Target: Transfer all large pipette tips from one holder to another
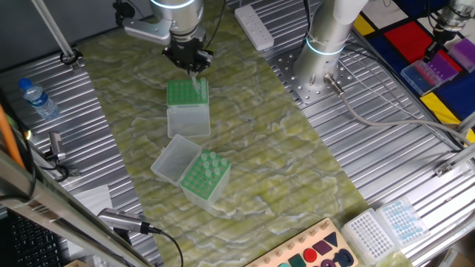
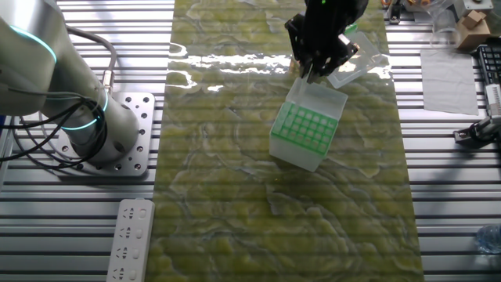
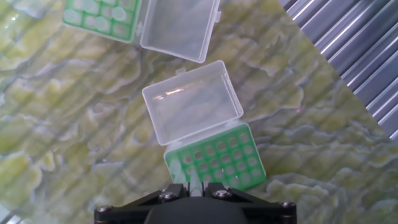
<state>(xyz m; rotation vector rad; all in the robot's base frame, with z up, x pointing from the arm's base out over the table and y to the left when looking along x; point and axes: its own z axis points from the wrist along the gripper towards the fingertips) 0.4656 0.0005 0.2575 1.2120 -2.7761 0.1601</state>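
a: what are the fingers (image 3: 195, 186) doing?
b: pinching one of the large pipette tips (image 3: 194, 180), right over a corner hole of the near holder (image 3: 217, 158).
a: how full is it?
b: mostly bare holes, so few are placed.
a: and the far holder (image 1: 204, 176)?
b: it looks only partly full of tips (image 1: 208, 161), lid open on the desk (image 1: 297, 185). most work is left.

Open lid (image 3: 191, 102) blocks rack's far side – near side free
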